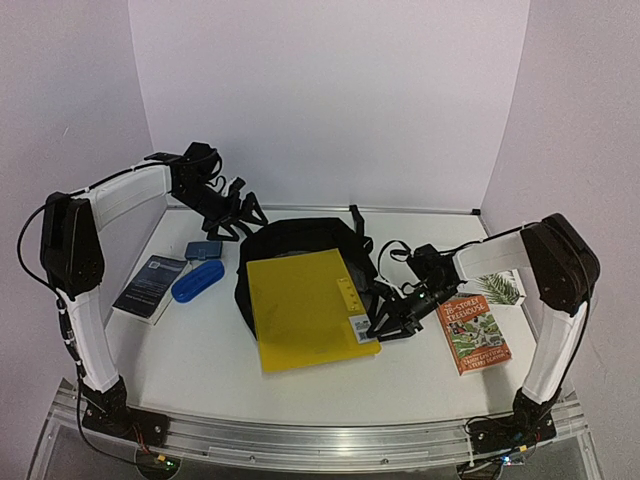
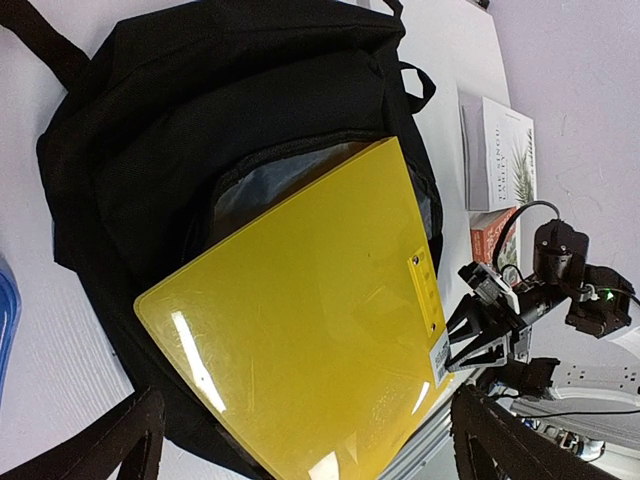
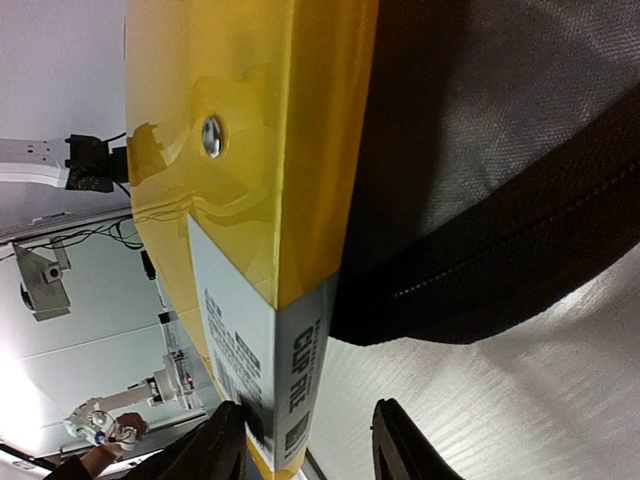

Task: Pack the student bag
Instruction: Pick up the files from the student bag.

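The student bag (image 1: 300, 243), a black backpack, lies open in the middle of the table, its grey lining (image 2: 250, 190) showing. A yellow clip file (image 1: 305, 305) rests on it, its far end across the opening and its near end sticking out over the table. My right gripper (image 1: 385, 322) straddles the file's near right corner by the white label (image 3: 285, 400). One finger (image 3: 225, 440) touches the label, the other stands a gap away, so it is open. My left gripper (image 1: 235, 215) hangs open above the bag's back left, holding nothing.
A blue case (image 1: 197, 280), a dark booklet (image 1: 150, 285) and a small grey-blue item (image 1: 203, 249) lie left of the bag. Two books lie to the right: a colourful one (image 1: 473, 333) and a white one with a plant cover (image 1: 500, 288).
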Robot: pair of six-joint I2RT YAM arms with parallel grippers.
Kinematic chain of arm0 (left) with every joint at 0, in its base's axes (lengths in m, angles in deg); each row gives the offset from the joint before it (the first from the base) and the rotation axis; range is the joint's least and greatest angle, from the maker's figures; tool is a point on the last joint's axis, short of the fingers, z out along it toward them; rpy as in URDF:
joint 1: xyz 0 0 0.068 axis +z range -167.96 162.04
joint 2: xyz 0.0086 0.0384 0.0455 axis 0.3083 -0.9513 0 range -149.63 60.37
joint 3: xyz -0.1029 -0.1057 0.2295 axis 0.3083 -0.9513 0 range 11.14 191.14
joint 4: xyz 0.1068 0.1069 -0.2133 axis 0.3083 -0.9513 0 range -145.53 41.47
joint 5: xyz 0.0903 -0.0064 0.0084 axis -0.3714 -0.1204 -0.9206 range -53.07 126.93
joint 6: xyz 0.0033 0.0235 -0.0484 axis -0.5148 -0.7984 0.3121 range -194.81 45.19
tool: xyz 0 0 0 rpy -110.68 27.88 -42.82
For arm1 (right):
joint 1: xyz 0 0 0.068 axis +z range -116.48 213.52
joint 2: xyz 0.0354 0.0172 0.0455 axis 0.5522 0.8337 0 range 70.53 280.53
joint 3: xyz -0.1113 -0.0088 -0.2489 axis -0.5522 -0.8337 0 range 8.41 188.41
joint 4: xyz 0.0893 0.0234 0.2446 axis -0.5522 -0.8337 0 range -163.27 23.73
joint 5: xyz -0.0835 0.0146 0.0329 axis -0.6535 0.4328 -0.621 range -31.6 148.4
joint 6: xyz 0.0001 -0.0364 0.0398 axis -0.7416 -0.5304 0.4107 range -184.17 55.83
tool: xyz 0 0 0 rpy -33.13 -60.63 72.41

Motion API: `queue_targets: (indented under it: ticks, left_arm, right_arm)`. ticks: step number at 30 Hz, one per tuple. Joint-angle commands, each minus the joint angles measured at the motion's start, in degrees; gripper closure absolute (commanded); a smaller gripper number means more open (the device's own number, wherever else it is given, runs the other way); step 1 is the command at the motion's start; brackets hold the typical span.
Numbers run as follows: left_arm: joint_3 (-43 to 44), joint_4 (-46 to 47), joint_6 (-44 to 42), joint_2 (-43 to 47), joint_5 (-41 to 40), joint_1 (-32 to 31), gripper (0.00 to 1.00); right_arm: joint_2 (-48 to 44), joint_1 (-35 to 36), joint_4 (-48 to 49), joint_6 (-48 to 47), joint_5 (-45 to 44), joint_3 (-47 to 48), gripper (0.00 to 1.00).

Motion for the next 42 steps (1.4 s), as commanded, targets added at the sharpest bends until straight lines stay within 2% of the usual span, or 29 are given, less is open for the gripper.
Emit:
queue_targets:
  ticks: [1, 7, 8, 10, 12, 19, 21, 25, 31, 34, 36, 40, 42]
  left_arm:
    - [0.78, -0.75, -0.71, 2.52, -0.60, 0.09, 0.00]
    - [0.54, 0.22, -0.31, 2.42, -0.46, 0.09, 0.00]
    - [0.53, 0.27, -0.29, 2.41, -0.40, 0.09, 0.00]
    - [0.80, 0.23, -0.27, 2.40, -0.44, 0.10, 0.00]
    - [1.47, -0.28, -0.31, 2.45, -0.55, 0.08, 0.00]
    - [4.07, -1.87, 0.36, 3.42, -0.34, 0.07, 0.00]
    - [5.02, -1.86, 0.98, 4.08, -0.71, 0.14, 0.00]
    - [8.20, -1.86, 3.74, 5.04, -4.14, 1.08, 0.00]
    - [8.45, 2.58, 11.66, 8.54, -7.16, 6.44, 0.00]
    - [6.72, 4.44, 13.94, 10.37, -8.36, 8.32, 0.00]
    - [4.82, 5.43, 14.66, 11.47, -8.65, 8.70, 0.00]
    - [0.95, 7.56, 16.60, 12.66, -6.87, 8.76, 0.00]
    - [-1.15, 9.29, 17.64, 13.48, -5.47, 8.75, 0.00]
  right_arm:
    - [-1.15, 0.97, 1.74, 1.14, 4.76, 0.21, 0.60]
    - [-1.78, 3.23, 1.76, 1.38, 4.57, 0.25, 0.55]
    - [-1.37, 3.29, 1.72, 1.38, 4.37, 0.38, 0.59]
    - [-1.23, 3.31, 1.47, 1.40, 4.42, 0.89, 0.78]
    - [-2.96, 3.21, 1.05, 2.16, 4.21, 1.29, 0.87]
    - [-14.95, 3.21, -2.65, 4.68, 1.75, 4.97, 1.00]
    - [-16.57, 3.22, -8.82, 0.85, 0.75, 8.12, 1.00]
    - [-17.89, 2.84, -19.93, -11.24, -7.05, 15.43, 1.00]
    - [-23.84, 2.56, -20.97, -19.32, -28.01, 28.06, 1.00]
    - [-26.93, 2.50, -15.50, -23.14, -43.15, 30.64, 1.00]
    - [-31.42, 2.56, -6.95, -27.03, -51.45, 27.00, 1.00]
    - [-38.58, 3.24, 20.04, -39.01, -69.14, 11.02, 1.00]
    - [-40.76, 3.97, 38.66, -47.52, -75.82, 2.43, 1.00]
